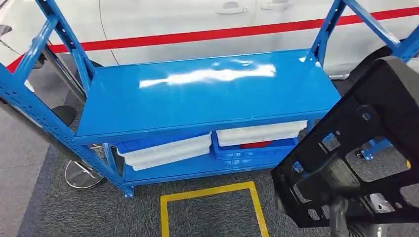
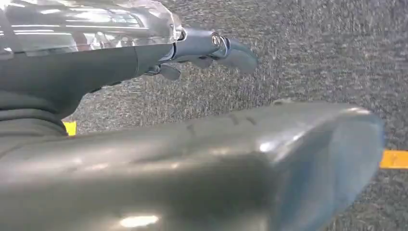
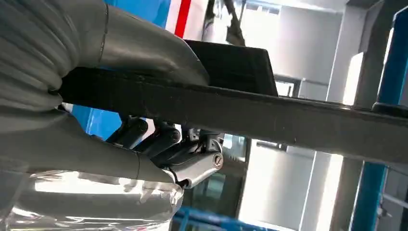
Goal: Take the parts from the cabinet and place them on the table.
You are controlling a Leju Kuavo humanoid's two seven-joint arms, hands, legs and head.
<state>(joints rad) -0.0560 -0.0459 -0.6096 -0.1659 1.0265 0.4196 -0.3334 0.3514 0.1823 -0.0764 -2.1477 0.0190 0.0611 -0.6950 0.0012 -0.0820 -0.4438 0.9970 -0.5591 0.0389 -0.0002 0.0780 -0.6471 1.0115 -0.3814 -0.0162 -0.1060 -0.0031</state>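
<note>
Holding the black part [image 1: 356, 148], your robot's right hand [image 3: 96, 120] grips it from both sides: in the right wrist view the thick thumb lies over one face of the flat black panel and the dark fingers [image 3: 159, 142] curl against the other face. In the head view the part fills the lower right of the frame, tilted, with several cut-out holes in it; it hangs in the air in front of the blue rack's right end and touches no shelf.

You see the blue rack [image 1: 207, 94] in the middle of the head view, its glossy top shelf bare and reflecting light. On the shelf below stand white trays with a blue one on top at the left, and a blue bin with white trays [image 1: 259, 132] lying on it at the right.

On the grey carpet [image 1: 59, 207] at the bottom centre there is a square of yellow tape [image 1: 210, 192], just before the rack. Behind the rack, at the top of the frame, stands a white car [image 1: 197, 19] with a red stripe.

The left hand [image 2: 207, 48] hangs over the carpet in the left wrist view, its fingers apart and holding nothing.
</note>
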